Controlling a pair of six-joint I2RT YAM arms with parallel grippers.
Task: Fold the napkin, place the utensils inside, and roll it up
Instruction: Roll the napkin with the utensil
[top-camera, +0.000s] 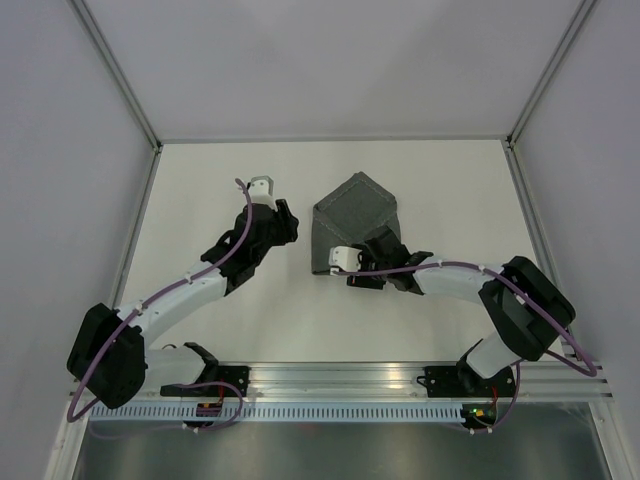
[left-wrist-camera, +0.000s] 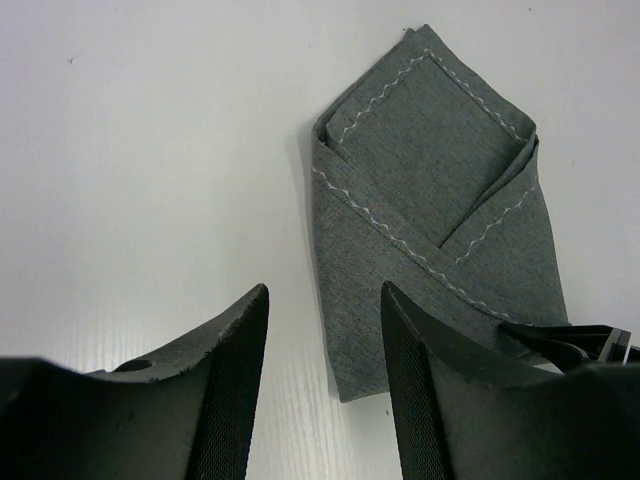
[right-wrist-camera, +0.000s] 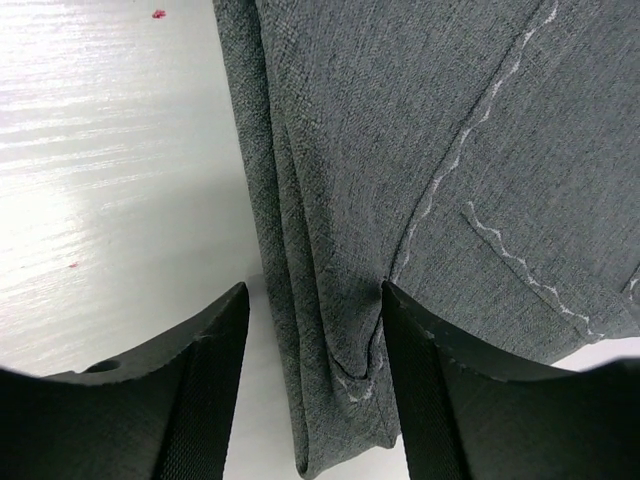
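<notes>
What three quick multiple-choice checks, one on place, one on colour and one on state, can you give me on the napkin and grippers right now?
1. Where does the napkin lie?
A. To the right of the left gripper, its near edge by the right gripper.
B. Directly under the left gripper.
C. Held up in the air by both grippers.

2. What colour is the napkin's stitching?
A. Red.
B. Pale.
C. Black.

3. How is the napkin arranged?
A. Spread flat, unfolded.
B. Rolled into a tight tube.
C. Folded, with flaps crossing over each other.

Answers:
1 A: the top view shows the cloth beside the left gripper, with the right one at its near edge.
2 B: a pale wavy line runs over the dark grey fabric.
3 C: the left wrist view shows the overlapping flaps.
</notes>
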